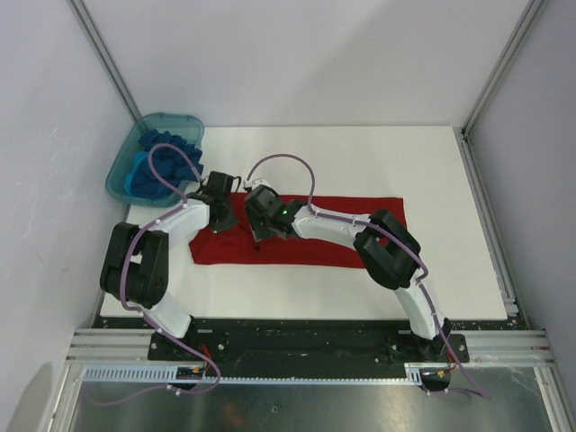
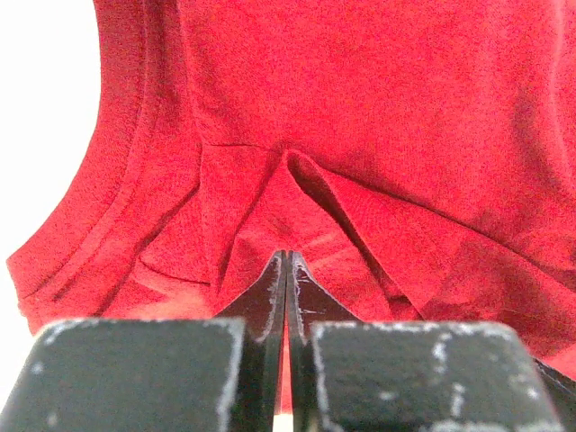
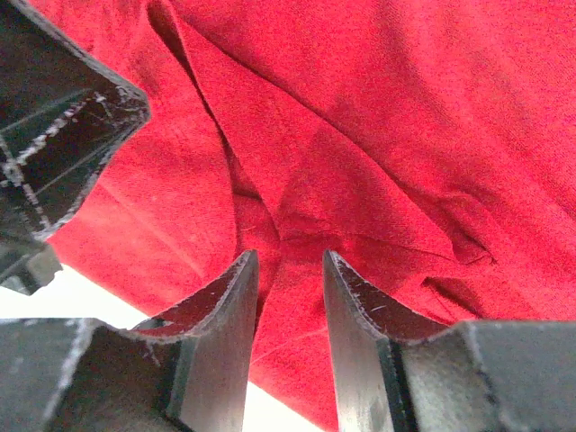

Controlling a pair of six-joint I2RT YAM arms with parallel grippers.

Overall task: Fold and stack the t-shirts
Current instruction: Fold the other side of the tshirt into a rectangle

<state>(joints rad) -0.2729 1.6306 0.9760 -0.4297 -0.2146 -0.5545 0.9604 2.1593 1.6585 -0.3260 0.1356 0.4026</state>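
Observation:
A large red t-shirt (image 1: 297, 254) lies folded lengthwise into a long strip on the white table (image 1: 360, 153). My left gripper (image 1: 225, 211) is at the shirt's left part; in the left wrist view its fingers (image 2: 286, 256) are shut just above the wrinkled red cloth (image 2: 360, 108). Just right of it, my right gripper (image 1: 258, 236) hovers low over the shirt. Its jaws (image 3: 288, 256) stand partly open, with wrinkled red cloth (image 3: 378, 117) lying beneath the gap. Blue t-shirts (image 1: 166, 157) are bunched in a tub.
The translucent teal tub (image 1: 126, 166) sits at the table's back left corner, close to the left arm. The left gripper's black body (image 3: 54, 135) shows close by in the right wrist view. Grey walls and metal posts enclose the table.

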